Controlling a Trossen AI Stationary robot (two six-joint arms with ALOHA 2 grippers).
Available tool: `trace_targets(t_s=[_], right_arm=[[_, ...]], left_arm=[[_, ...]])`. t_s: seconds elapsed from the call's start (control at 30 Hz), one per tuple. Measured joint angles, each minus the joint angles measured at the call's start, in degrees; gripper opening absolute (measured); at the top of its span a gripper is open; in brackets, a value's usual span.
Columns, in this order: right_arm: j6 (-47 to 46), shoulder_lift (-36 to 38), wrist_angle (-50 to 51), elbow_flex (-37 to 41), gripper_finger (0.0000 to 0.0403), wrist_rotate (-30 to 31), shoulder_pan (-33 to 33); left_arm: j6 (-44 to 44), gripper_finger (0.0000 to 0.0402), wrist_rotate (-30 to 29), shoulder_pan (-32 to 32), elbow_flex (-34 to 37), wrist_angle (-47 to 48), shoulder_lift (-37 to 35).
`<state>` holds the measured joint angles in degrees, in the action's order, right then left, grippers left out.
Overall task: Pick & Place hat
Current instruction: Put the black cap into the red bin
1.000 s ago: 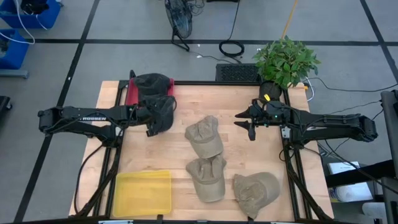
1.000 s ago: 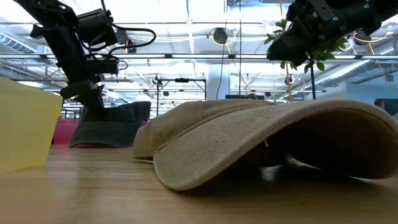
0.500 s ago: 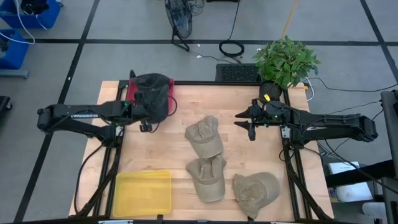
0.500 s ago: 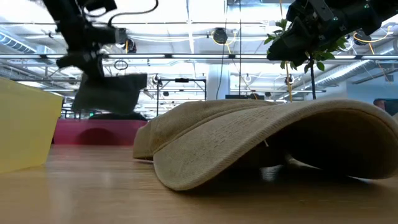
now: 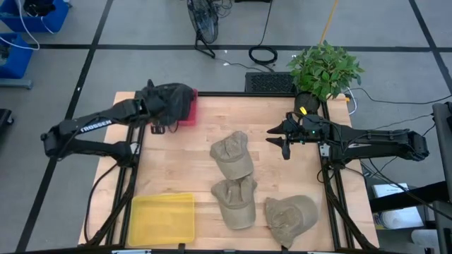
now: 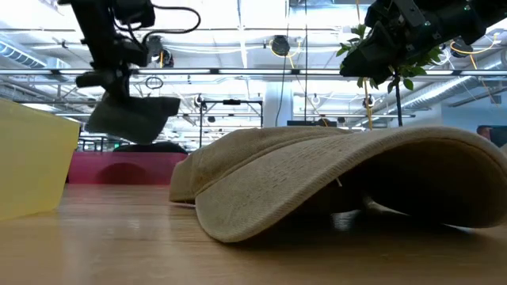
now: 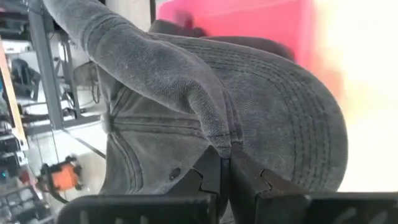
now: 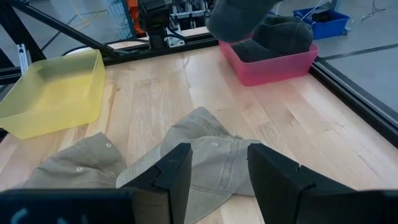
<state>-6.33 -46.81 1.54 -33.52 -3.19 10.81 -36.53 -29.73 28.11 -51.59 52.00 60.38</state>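
Dark hat [image 5: 171,99] pinched in closed left gripper [image 5: 151,109] above wooden table [image 5: 205,134], right gripper [image 5: 281,139] agape, empty.

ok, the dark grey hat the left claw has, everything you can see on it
The dark grey hat is a washed, faded cotton-looking cap with rows of stitching on the brim and seams across the crown. The left claw is shut on a fold of its fabric, so it hangs crumpled and limp, off the table, above the pink bin at the table's back left corner. Another dark hat already lies in that bin. Nothing but the claw visibly touches the held hat.
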Motion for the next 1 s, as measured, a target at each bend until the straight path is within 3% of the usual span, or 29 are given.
trace_targets(t_s=[0.17,0.43,0.63,0.87,1.0], right_arm=[[0.2,0.0,0.0,0.0,0.0141,0.0,0.0],[1.3,0.0,0.0,0.0,0.0141,0.1,0.0],[1.5,0.0,0.0,0.0,0.0141,0.2,0.0],[2.1,0.0,0.0,0.0,0.0141,0.3,0.0],[2.1,0.0,0.4,0.0,0.0141,0.3,0.0]], left_arm=[[-5.4,0.0006,9.6,8.7,4.5,-9.4,0.0],[-14.2,0.0029,14.9,16.6,13.8,-17.1,-0.1],[-18.9,0.0012,14.3,17.0,16.2,-25.3,0.0],[-23.1,0.0019,13.2,14.6,12.4,-28.3,-0.1],[-24.0,0.0022,15.9,12.9,10.9,-27.6,-0.1]])
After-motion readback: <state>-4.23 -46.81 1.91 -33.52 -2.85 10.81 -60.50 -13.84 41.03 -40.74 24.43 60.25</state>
